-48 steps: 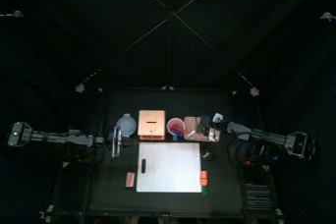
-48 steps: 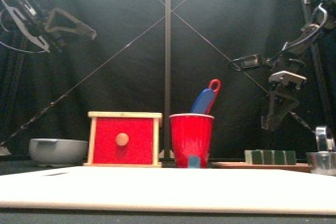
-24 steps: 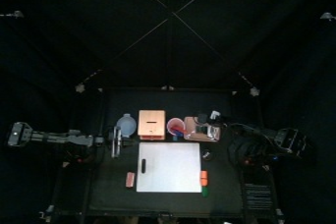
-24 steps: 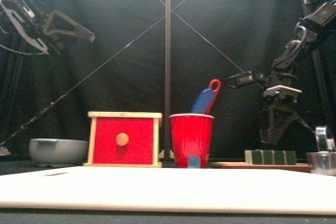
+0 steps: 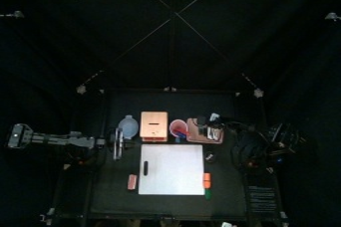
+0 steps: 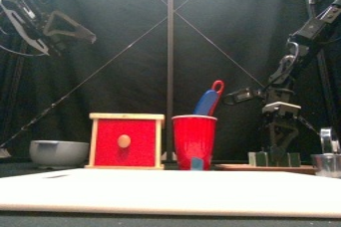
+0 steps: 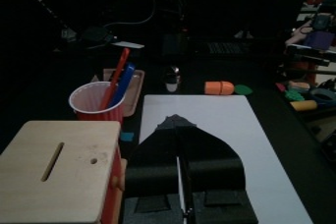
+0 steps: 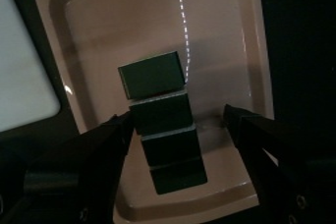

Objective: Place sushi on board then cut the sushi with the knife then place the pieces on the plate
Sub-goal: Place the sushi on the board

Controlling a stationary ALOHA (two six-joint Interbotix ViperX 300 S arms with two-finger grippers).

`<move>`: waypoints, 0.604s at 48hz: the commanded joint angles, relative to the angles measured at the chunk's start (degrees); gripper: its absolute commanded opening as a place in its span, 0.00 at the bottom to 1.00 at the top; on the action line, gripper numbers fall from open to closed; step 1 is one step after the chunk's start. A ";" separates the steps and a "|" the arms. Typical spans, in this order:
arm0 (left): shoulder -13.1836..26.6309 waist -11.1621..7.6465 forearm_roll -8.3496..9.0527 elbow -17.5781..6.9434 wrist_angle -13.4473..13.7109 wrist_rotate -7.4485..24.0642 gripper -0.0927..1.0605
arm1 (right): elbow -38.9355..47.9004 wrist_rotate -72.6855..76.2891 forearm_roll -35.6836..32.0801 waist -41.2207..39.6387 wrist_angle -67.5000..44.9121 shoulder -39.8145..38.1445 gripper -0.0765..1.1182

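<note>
Right gripper point(image 8: 176, 116) released, jaws spread wide and straddling the dark green sushi roll point(image 8: 160, 120), which lies on the pink tray point(image 8: 112, 31) at 1 o'clock of the white board point(image 5: 173, 169); left gripper point(image 7: 179, 122) clenched, at the board's 10 o'clock.

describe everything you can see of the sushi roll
The sushi roll is a row of four dark green square blocks, joined end to end, smooth like plastic. It lies flat, lengthways in the pink tray, just behind the right back corner of the white board. The right claw hangs over it, open, one jaw on each side with a gap to the blocks. Only the tray touches it.
</note>
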 commanded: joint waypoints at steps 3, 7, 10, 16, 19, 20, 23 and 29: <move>0.09 0.18 0.00 -0.79 -0.26 0.09 0.05 | -0.88 0.00 0.18 0.09 -0.79 0.70 0.90; 0.18 0.26 0.00 -0.79 -0.26 0.09 0.05 | -0.79 0.00 0.09 0.09 -0.79 1.23 0.89; 0.18 0.26 0.00 -0.79 -0.26 0.09 0.05 | -0.70 0.09 -0.09 0.18 -0.79 1.32 0.86; 0.18 0.26 0.00 -0.79 -0.26 0.00 0.05 | -0.97 0.26 -0.26 0.26 -0.44 1.32 0.74; 0.18 0.26 0.00 -0.79 -0.26 -0.09 0.05 | -1.23 0.35 -0.18 0.26 -0.26 1.23 0.66; 0.18 0.26 0.00 -0.79 -0.26 -0.09 0.05 | -1.32 0.35 -0.26 0.26 -0.26 1.05 0.63; 0.18 0.26 0.00 -0.79 -0.26 -0.09 0.05 | -1.58 0.62 -0.18 0.26 0.09 0.79 0.56; 0.09 0.26 0.00 -0.79 -0.26 -0.18 0.05 | -2.81 1.32 0.44 0.26 2.37 -0.70 0.52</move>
